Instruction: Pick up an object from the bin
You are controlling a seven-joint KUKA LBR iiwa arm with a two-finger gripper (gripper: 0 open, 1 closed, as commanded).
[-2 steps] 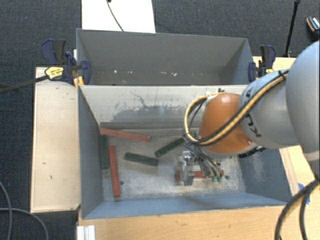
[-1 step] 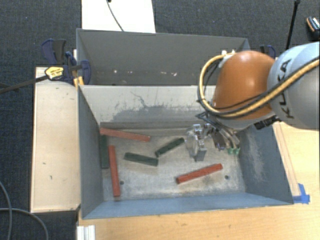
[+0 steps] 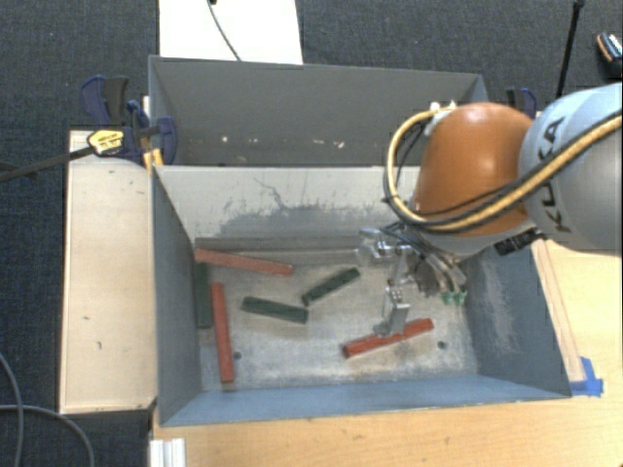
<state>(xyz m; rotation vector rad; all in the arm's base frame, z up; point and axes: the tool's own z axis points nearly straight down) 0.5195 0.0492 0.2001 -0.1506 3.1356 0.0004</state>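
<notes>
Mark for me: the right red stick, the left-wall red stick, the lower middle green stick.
right red stick (image 3: 368,344): camera view, its left half.
left-wall red stick (image 3: 223,334): camera view, its middle.
lower middle green stick (image 3: 274,309): camera view, its middle.

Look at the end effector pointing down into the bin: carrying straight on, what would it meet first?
Most likely the red stick lying on the floor of the bin towards the front right; the end effector hangs over its middle. Whether they already touch is unclear from this angle.
</notes>
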